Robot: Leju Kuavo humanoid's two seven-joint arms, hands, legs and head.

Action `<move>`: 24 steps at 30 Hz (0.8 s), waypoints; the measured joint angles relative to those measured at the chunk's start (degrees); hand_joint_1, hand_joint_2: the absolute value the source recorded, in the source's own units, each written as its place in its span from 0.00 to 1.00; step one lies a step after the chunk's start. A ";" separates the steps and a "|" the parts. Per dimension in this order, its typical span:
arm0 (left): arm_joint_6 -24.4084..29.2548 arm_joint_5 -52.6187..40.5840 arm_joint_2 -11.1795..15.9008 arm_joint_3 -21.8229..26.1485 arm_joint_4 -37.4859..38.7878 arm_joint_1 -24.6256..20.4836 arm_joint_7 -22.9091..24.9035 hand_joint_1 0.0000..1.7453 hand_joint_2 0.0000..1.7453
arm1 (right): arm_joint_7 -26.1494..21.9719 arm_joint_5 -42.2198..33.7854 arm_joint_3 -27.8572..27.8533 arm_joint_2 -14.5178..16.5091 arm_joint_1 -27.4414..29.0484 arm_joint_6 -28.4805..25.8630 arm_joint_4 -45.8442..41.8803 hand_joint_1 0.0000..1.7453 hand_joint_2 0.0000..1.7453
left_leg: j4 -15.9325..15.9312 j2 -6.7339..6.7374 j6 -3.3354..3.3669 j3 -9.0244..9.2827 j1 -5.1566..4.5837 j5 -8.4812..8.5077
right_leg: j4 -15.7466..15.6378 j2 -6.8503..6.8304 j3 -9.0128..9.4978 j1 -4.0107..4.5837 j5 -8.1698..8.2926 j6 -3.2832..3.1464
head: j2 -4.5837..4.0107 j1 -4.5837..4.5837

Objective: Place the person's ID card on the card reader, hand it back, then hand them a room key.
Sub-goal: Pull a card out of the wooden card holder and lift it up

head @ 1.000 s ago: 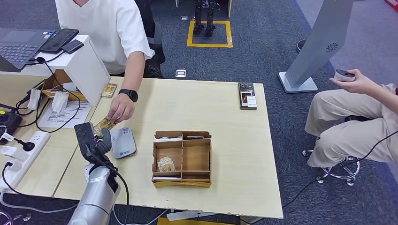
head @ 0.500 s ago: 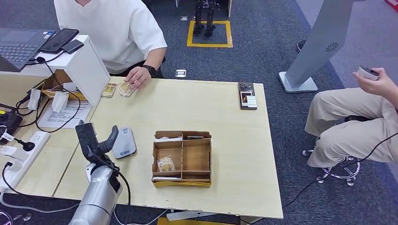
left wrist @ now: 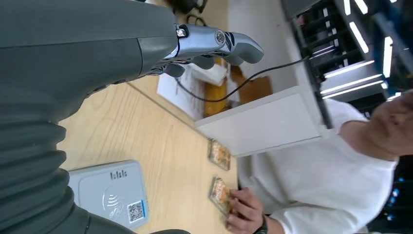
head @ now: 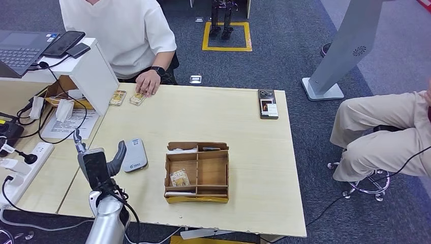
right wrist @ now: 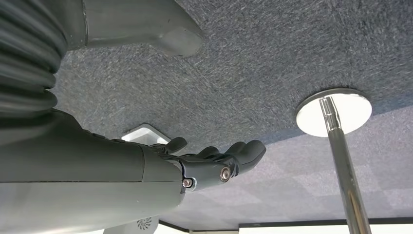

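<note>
Left hand (head: 99, 165) is empty, fingers apart, beside the card reader (head: 133, 154); your room key (head: 180, 178) in the box (head: 222, 170) looks thin, stiff, light, slick, so pinch an edge.

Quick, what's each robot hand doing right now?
Left robot hand: open, holding nothing.
Right robot hand: open, holding nothing.

The grey card reader (head: 133, 155) is lying flat near the tabletop's left edge; the ID card (head: 137, 98) is resting at the far edge.
</note>
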 joint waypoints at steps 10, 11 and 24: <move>3.28 -6.95 -1.59 -3.06 -12.44 7.88 -4.79 0.00 1.00 | 0.85 -0.85 0.00 0.00 0.27 0.00 -0.61 0.00 1.00 | 0.00 0.00 -0.01 -0.01 0.00 -0.01 | -0.01 0.00 -0.01 0.00 0.00 0.00 | 0.01 -0.01; 3.32 -7.73 -1.79 -3.06 -13.04 8.24 -5.14 0.00 1.00 | 0.86 -0.85 0.00 0.00 0.28 0.00 -0.63 0.00 1.00 | 0.00 0.00 -0.01 -0.01 0.01 -0.01 | -0.01 -0.01 -0.01 0.00 0.00 0.00 | 0.00 -0.01; 3.56 -25.51 -3.75 -4.15 -23.12 16.11 -9.05 0.00 1.00 | 1.15 -1.37 0.00 0.00 0.47 0.00 -1.08 0.00 1.00 | 0.00 0.02 0.02 -0.03 0.00 -0.04 | -0.01 0.00 -0.04 0.00 -0.04 0.00 | 0.00 -0.01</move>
